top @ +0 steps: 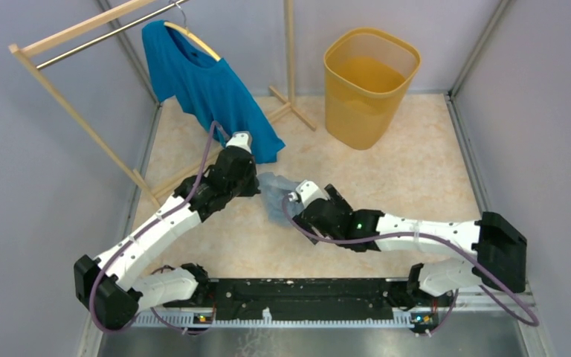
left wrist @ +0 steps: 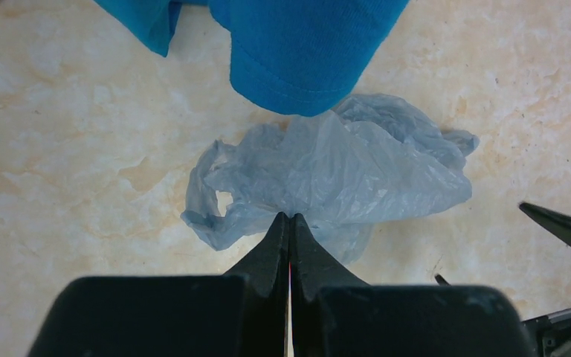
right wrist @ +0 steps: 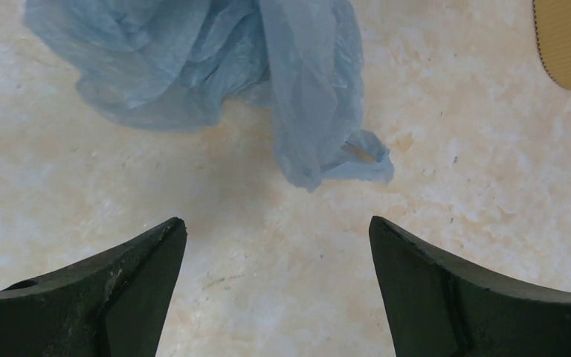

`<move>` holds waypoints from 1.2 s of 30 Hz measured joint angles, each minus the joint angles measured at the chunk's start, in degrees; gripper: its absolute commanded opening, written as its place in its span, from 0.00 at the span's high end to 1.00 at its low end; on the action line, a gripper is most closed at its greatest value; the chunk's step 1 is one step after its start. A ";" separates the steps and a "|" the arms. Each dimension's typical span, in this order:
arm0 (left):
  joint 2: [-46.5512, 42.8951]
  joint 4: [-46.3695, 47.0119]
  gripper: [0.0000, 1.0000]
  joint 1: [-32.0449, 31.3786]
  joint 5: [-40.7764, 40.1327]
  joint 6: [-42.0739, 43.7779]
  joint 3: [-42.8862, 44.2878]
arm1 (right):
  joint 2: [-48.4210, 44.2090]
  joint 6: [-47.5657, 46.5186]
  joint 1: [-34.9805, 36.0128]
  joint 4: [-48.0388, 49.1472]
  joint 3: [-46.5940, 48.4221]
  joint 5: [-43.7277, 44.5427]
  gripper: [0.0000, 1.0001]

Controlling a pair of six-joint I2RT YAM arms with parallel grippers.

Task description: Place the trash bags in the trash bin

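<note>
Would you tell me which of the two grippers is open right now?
The right gripper: it stands wide open with nothing in it, whereas the left gripper is shut on the edge of the trash bag.

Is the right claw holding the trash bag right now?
No, the right claw stands wide open, the trash bag lying beyond its tips.

Pale trash bag (top: 273, 195) between left tool (top: 259, 187) and right tool (top: 289, 199), yellow trash bin (top: 368, 93) upright well apart, teal shirt (top: 208, 85) hanging

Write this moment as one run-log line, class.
left gripper: shut on trash bag | right gripper: open, empty | trash bin: upright, bag not inside
</note>
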 measured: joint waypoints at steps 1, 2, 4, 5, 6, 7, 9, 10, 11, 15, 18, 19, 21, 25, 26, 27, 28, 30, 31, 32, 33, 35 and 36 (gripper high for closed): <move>-0.11 -0.07 1.00 0.09 0.31 0.09 0.00 | -0.09 -0.81 -0.90 3.04 -1.77 -0.20 0.07; -0.24 -0.11 1.00 0.20 0.76 0.26 0.00 | -0.42 -1.31 -2.71 7.21 -4.39 -1.92 0.07; -0.70 -0.07 1.00 0.35 1.90 0.81 0.00 | -1.84 -1.42 -8.41 14.73 -9.66 -7.69 0.07; -0.92 -0.07 1.00 0.37 2.60 1.07 0.00 | -2.86 -1.38 -12.50 19.04 -12.81 -11.58 0.07; -1.09 -0.04 1.00 0.39 3.15 1.29 0.00 | -3.52 -1.33 -15.28 21.86 -14.95 -14.25 0.07; -1.14 -0.04 1.00 0.39 3.96 1.42 0.00 | -4.11 -1.18 -18.18 24.94 -17.00 -17.62 0.07; -1.20 0.13 1.00 0.44 5.79 1.84 0.00 | -4.50 -0.79 -21.92 30.75 -20.26 -24.00 0.08; -1.20 0.37 1.00 0.44 6.80 2.12 0.00 | -4.44 -0.68 -22.58 32.74 -21.09 -26.27 0.12; -1.18 0.63 1.00 0.44 7.93 2.47 -0.02 | -4.22 -0.35 -23.28 35.08 -21.77 -28.39 0.19; -0.96 1.75 1.00 0.44 12.33 3.41 0.00 | -1.09 2.10 -25.51 44.48 -22.36 -33.22 0.86; -0.17 1.99 1.00 0.44 14.67 4.28 0.09 | 2.16 5.70 -27.91 47.71 -22.05 -33.20 1.00; 0.02 1.90 1.00 0.44 14.97 4.68 0.20 | 3.19 7.41 -28.81 47.12 -21.51 -32.61 1.00; 0.09 1.55 1.00 0.44 15.23 5.57 0.68 | 3.91 9.11 -29.88 45.66 -20.33 -31.95 1.00; -0.74 1.31 1.00 0.44 14.05 7.43 1.79 | 1.68 9.33 -30.23 42.01 -18.56 -31.30 0.99; -1.49 1.38 1.00 0.44 13.57 8.02 1.81 | 0.09 8.90 -30.23 40.96 -18.56 -30.97 0.87; -2.25 1.44 1.00 0.44 13.46 8.68 1.81 | -1.88 8.35 -30.21 39.71 -18.56 -30.73 0.73; -3.43 1.79 1.00 0.44 13.49 9.40 1.79 | -4.15 7.74 -30.21 38.58 -18.56 -30.45 0.61; -6.01 3.54 1.00 0.44 14.47 10.64 1.38 | -7.76 7.41 -30.23 35.80 -18.14 -29.59 0.47; -7.58 4.85 1.00 0.44 15.10 11.19 0.94 | -9.38 7.52 -30.23 33.09 -17.25 -29.09 0.42; -9.38 6.84 1.00 0.46 16.33 11.67 0.09 | -10.47 7.96 -30.23 29.92 -15.76 -28.59 0.37; -11.08 9.01 1.00 0.50 17.75 12.00 -0.98 | -11.02 8.63 -30.23 27.56 -14.49 -28.17 0.33; -13.42 12.70 1.00 0.50 20.57 12.59 -3.04 | -12.26 9.70 -30.23 22.49 -11.65 -26.99 0.21; -13.92 14.29 1.00 0.50 22.01 12.94 -3.93 | -13.49 10.23 -30.23 20.11 -10.93 -25.86 0.15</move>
